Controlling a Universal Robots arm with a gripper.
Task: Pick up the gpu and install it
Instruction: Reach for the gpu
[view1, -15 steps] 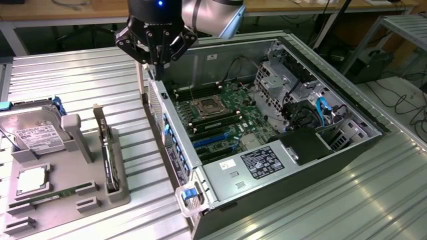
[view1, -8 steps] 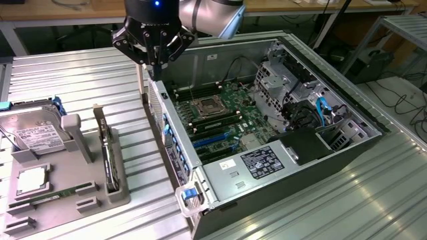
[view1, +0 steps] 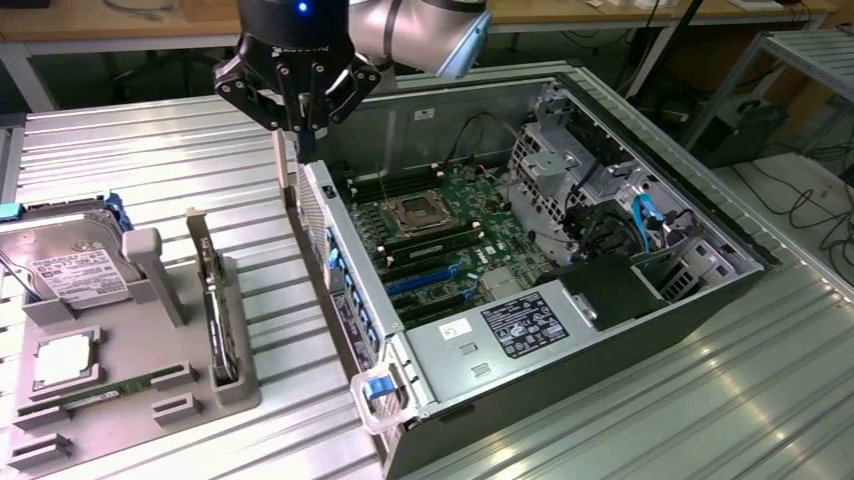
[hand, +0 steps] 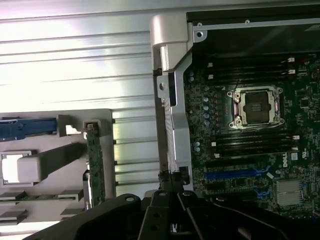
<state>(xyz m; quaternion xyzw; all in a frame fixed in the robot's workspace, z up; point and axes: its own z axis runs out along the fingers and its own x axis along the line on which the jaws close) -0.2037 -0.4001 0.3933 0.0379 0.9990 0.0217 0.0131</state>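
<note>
The gpu (view1: 214, 295) stands on its edge in a slot of the grey holder (view1: 187, 405), at the exterior view's left of the open computer case (view1: 694, 320). In the wrist view the gpu (hand: 94, 162) shows as a thin green board edge. My gripper (view1: 306, 148) hangs shut over the far end of the case's left wall, up and to the exterior view's right of the gpu, apart from it. Nothing shows between its fingers (hand: 161, 200). Blue expansion slots (view1: 427, 282) lie on the motherboard (view1: 461, 205) inside the case.
A silver hard drive (view1: 74, 272) with a white label sits at the holder's far left, a processor (view1: 60, 360) and a memory stick (view1: 127, 384) nearer its front. The ribbed metal table (view1: 147, 165) lies bare behind the holder. Cables and drive cages crowd the case's right side (view1: 627, 225).
</note>
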